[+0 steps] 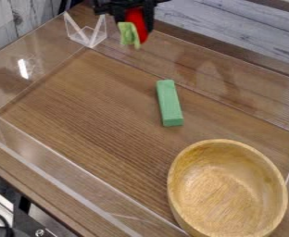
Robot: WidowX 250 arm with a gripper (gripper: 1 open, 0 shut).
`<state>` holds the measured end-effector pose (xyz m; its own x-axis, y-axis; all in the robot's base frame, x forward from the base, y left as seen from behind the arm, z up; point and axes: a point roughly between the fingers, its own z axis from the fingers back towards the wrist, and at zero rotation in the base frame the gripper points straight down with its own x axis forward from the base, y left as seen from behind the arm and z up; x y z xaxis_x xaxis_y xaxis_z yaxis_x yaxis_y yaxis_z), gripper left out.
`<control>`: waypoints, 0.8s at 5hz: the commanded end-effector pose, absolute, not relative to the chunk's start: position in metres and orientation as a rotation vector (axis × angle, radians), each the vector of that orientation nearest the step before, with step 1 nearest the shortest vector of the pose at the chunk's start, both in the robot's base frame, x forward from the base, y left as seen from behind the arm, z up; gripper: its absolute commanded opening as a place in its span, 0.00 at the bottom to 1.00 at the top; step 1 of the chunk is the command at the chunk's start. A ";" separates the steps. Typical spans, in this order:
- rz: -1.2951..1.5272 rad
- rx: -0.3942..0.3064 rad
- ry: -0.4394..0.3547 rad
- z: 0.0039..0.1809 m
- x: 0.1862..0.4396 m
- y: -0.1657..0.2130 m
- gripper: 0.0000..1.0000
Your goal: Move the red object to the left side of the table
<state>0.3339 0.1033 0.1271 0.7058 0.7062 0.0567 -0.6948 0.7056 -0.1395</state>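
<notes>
Item one, the red object (136,19): we are seeing it at the top of the frame, left of centre, hanging clear above the table (97,120) with its light-green leafy end (130,35) drooping below it. Only a small patch of red is showing; the rest is covered by dark gripper parts.

Item two, the gripper (134,17): we are finding it clamped on the red object, jaws set narrow around it. Most of it is being cut off by the top edge of the frame, so we cannot make out the fingers singly, and the arm above is out of view.

Item three, the table: brown wood grain, edged by low clear acrylic walls (60,190). Glare is washing over the far wall and the upper left corner, making the edges there hard to trace. A small clear folded piece (85,31) is standing just left of the held fruit; we cannot tell what it is.

Item four, a long green block (169,102): lying flat near the centre, well apart from the gripper.

Item five, a wooden bowl (228,190): sitting at the lower right, its near rim running out at the bottom edge.
</notes>
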 end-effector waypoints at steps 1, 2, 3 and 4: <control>0.826 -0.076 -0.185 0.138 0.354 0.124 0.00; 0.873 -0.045 -0.180 0.127 0.366 0.129 0.00; 0.819 -0.029 -0.167 0.104 0.369 0.140 0.00; 0.765 -0.027 -0.160 0.087 0.370 0.150 0.00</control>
<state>0.3632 0.1459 0.0639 0.7144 0.6964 0.0676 -0.6939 0.7176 -0.0589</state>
